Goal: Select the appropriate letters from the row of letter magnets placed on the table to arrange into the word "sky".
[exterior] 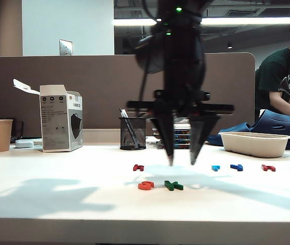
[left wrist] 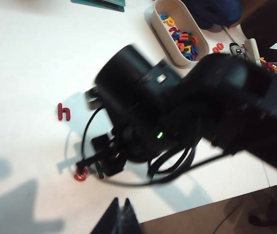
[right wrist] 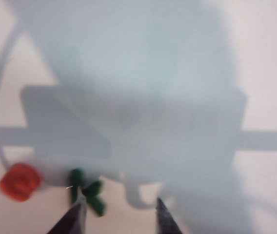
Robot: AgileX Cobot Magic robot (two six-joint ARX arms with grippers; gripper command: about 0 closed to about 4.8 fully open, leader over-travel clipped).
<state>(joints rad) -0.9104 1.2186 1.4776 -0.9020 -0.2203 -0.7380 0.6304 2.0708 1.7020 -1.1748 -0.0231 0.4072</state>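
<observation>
Two of three letters look placed: orange-red S [exterior: 145, 185] and green K [exterior: 173, 186] lie flat side by side near the tabletop's [exterior: 58, 204] front edge, S left of K in the exterior view, close but apparently not touching. Dark blue Y [exterior: 236, 167] sits in the back row, right of centre, between the light blue letter [exterior: 215, 167] and a dark red letter [exterior: 268, 167]; another dark red letter [exterior: 138, 167] lies back left. Right gripper [exterior: 181, 162] hangs just above the tabletop behind K, fingers pointing down, jaws apart, nothing between them. Left gripper [left wrist: 120, 219] shows only dark fingertips that look pressed together, empty, off to the side. Risks, as a judgement: right gripper tips are near K, so a sideways move toward Y could nudge K or S out of line; Y sits close to the light blue letter, so a wide approach may clip the neighbour. K lies with its stem roughly front-to-back, slightly skewed. Y's long axis looks left-right, too small to confirm.
</observation>
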